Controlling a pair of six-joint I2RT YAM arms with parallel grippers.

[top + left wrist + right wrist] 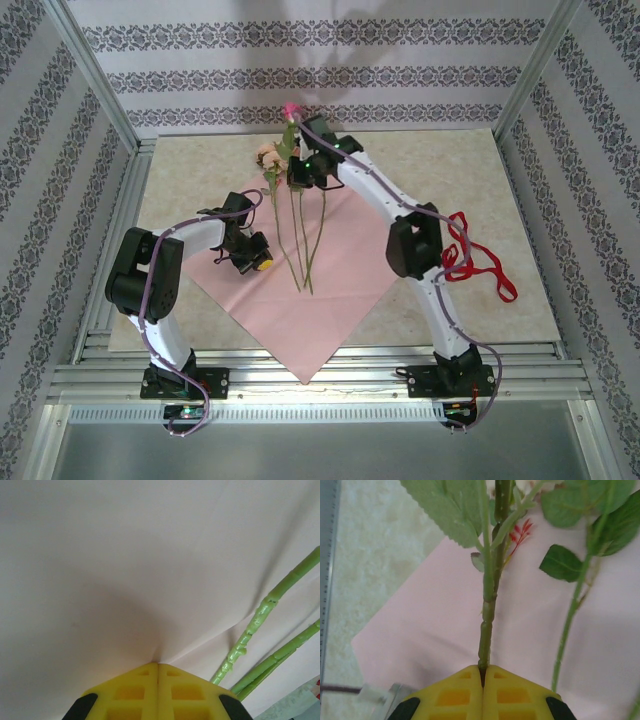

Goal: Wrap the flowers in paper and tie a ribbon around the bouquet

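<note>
**On the pink sheet: stems laid out, both pincers closed**

On the table [430, 170], mid-field: paper [330, 300] spread as a diamond, pale pink face up, near corner pointing at the gap between the arm bases. Across it: flowers [268, 156], heads toward the far wall, long stems running back toward the near edge; two of them [265, 611] just beside the left tips.

Left gripper [158, 666]: tips together, apparently nipped on the paper in its left part, with creases fanning out from the seam. Right gripper [483, 669]: tips together, clamped on one rose stem [489, 600] below the leaves [455, 510], over the sheet's far corner. Ribbon [480, 262]: off the paper, to the right, against the right arm [415, 240]; draped over it or merely lying beside it, cannot tell.

Handling, as judged:
- **Paper:** thin, light, limp. Puckers at a single pinch and probably tears or slips if dragged. Best taken at an edge or corner and folded over, not pulled.
- **Stems:** thin yet fairly stiff, springy, inclined to roll. Best gripped on bare stem under the foliage, never on the heads.
- **Ribbon:** string-thin, slack, easily snagged. Calls for a hold near one end.
</note>
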